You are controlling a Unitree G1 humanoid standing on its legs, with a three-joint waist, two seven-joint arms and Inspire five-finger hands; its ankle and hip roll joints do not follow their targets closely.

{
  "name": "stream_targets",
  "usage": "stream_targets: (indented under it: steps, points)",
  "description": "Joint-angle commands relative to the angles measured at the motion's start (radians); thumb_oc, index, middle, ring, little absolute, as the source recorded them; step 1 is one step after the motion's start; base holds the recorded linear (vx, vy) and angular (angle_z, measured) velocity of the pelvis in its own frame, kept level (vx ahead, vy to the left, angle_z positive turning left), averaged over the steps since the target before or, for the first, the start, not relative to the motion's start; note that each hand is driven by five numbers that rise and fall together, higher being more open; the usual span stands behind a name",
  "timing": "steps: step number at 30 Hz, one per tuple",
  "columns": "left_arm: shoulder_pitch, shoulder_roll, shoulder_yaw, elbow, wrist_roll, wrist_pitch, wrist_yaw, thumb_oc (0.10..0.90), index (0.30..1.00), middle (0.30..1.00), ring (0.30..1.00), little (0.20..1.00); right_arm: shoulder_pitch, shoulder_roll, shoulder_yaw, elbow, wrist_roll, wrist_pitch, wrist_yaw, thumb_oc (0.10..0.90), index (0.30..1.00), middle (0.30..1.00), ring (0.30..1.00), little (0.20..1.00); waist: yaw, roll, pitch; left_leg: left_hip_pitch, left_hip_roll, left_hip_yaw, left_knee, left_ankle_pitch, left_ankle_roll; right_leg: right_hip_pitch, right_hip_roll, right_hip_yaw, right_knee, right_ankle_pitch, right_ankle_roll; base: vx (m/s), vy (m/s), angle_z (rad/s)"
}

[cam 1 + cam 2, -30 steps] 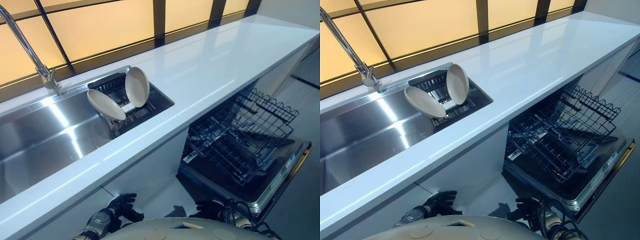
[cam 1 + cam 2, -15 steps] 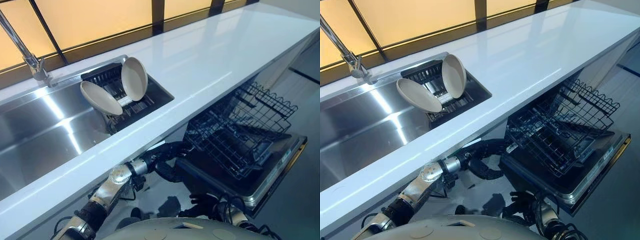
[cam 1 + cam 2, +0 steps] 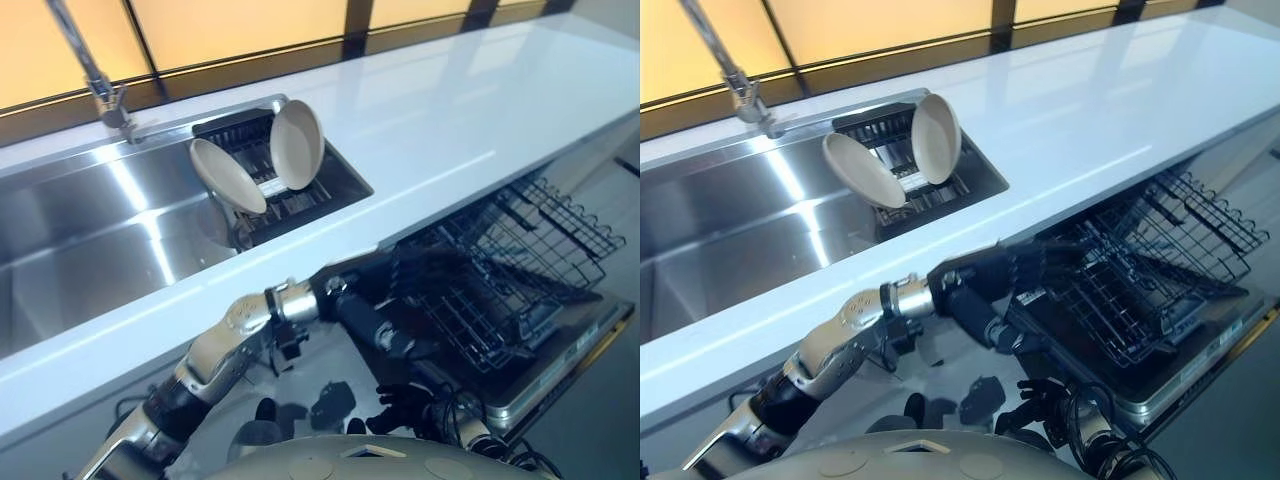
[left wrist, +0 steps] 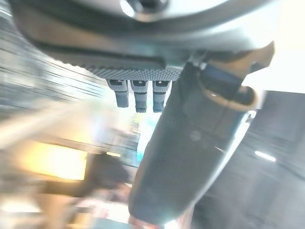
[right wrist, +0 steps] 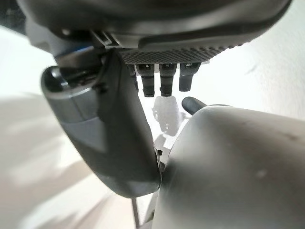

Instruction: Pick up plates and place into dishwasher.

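Here, two beige round plates (image 3: pixel 228 176) (image 3: pixel 298 144) stand tilted in the black slotted rack (image 3: pixel 290 198) inside the steel sink (image 3: pixel 90 250). The left hand (image 3: pixel 985 290), fingers loosely extended and empty, hangs below the white counter (image 3: pixel 450 130) beside the open dishwasher's one black wire basket (image 3: pixel 510 270). The right hand (image 3: pixel 1045 400) is low; its fingers are open and empty.

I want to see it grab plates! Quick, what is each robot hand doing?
Left robot hand: open, fingers straight, holding nothing, below the counter edge.
Right robot hand: low near the floor, open, holding nothing.
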Motion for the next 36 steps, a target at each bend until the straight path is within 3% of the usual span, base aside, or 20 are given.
stream_targets:
  steps: [1, 7, 12, 17, 19, 21, 28, 31, 36]
  points:
    - [-0.107, -0.107, -0.002, -0.121, -0.197, -0.014, 0.031, 0.8, 0.9, 0.9, 0.9, 0.9, -0.039, 0.005, 0.05, 0.01, 0.051, -0.034, -0.016, 0.8, 0.9, 0.9, 0.9, 0.9, 0.011, -0.07, -0.004, -0.042, -0.09, 0.017, 0.093, -0.072, 0.068, -0.029, 0.059, 0.032, 0.009, 0.044, -0.02, -0.05, -0.145, 0.11]
    - [-0.123, -0.158, -0.034, -0.147, -0.323, -0.037, 0.085, 0.8, 0.9, 0.9, 0.9, 0.9, -0.051, 0.051, 0.095, 0.042, 0.05, -0.069, -0.067, 0.8, 0.9, 0.9, 0.9, 0.9, 0.015, -0.088, 0.015, -0.071, -0.089, 0.007, 0.129, -0.076, 0.062, -0.035, 0.059, 0.045, 0.018, 0.044, -0.024, -0.07, -0.067, -0.06]
    - [-0.117, -0.162, -0.048, -0.134, -0.294, -0.061, 0.052, 0.8, 0.9, 0.9, 0.9, 0.9, -0.065, 0.069, 0.098, 0.098, 0.053, -0.104, -0.082, 0.8, 0.9, 0.9, 0.9, 0.9, 0.026, -0.093, 0.024, -0.078, -0.088, 0.007, 0.142, -0.076, 0.055, -0.027, 0.057, 0.034, 0.016, 0.043, -0.022, -0.03, -0.031, 0.0]
    - [-0.135, -0.125, -0.035, -0.117, -0.043, -0.244, 0.024, 0.8, 0.9, 0.9, 0.9, 0.9, -0.073, 0.069, 0.075, 0.174, 0.02, -0.14, -0.073, 0.8, 0.9, 0.9, 0.9, 0.9, 0.034, -0.064, 0.005, -0.063, -0.088, 0.008, 0.128, -0.071, 0.049, -0.006, 0.053, 0.024, 0.009, 0.033, -0.018, 0.01, 0.036, 0.0]
    - [-0.151, -0.092, -0.015, -0.123, 0.072, -0.321, 0.072, 0.8, 0.9, 0.9, 0.9, 0.9, -0.067, 0.066, 0.071, 0.186, 0.011, -0.146, -0.065, 0.8, 0.9, 0.9, 0.9, 0.9, 0.032, -0.053, -0.003, -0.063, -0.088, 0.008, 0.131, -0.07, 0.047, 0.0, 0.053, 0.028, 0.008, 0.03, -0.017, 0.03, 0.052, -0.02]
    - [-0.172, -0.044, 0.038, -0.124, 0.219, -0.368, 0.168, 0.8, 0.9, 0.9, 0.9, 0.9, -0.047, 0.053, 0.066, 0.19, -0.021, -0.144, -0.047, 0.8, 0.9, 0.9, 0.9, 0.9, 0.027, -0.038, -0.013, -0.065, -0.09, 0.007, 0.139, -0.07, 0.043, 0.009, 0.053, 0.036, 0.006, 0.024, -0.017, 0.06, 0.089, -0.01]
    - [-0.217, 0.163, 0.31, -0.138, 0.514, -0.316, 0.397, 0.8, 0.9, 0.9, 0.9, 0.9, 0.021, 0.024, 0.023, 0.237, -0.062, -0.158, -0.014, 0.8, 0.9, 0.9, 0.9, 0.9, 0.034, -0.002, -0.041, -0.066, -0.109, -0.031, 0.159, -0.073, 0.042, 0.035, 0.04, 0.049, 0.013, 0.004, -0.022, 0.09, 0.094, 0.02]
    - [-0.24, 0.238, 0.371, -0.111, 0.578, -0.315, 0.45, 0.8, 0.9, 0.9, 0.9, 0.9, 0.033, 0.018, 0.019, 0.243, -0.067, -0.157, -0.005, 0.8, 0.9, 0.9, 0.9, 0.9, 0.03, 0.007, -0.055, -0.056, -0.112, -0.044, 0.148, -0.07, 0.043, 0.039, 0.038, 0.057, 0.014, -0.002, -0.023, 0.12, 0.12, 0.07]
    - [-0.32, 0.512, 0.5, 0.047, 0.601, -0.318, 0.609, 0.8, 0.9, 0.9, 0.9, 0.9, 0.044, -0.031, 0.016, 0.225, -0.107, -0.141, 0.019, 0.8, 0.9, 0.9, 0.9, 0.9, 0.01, 0.047, -0.082, -0.027, -0.09, -0.06, 0.043, -0.012, 0.032, 0.037, 0.037, 0.084, 0.018, -0.013, -0.024, 0.12, 0.206, 0.01]
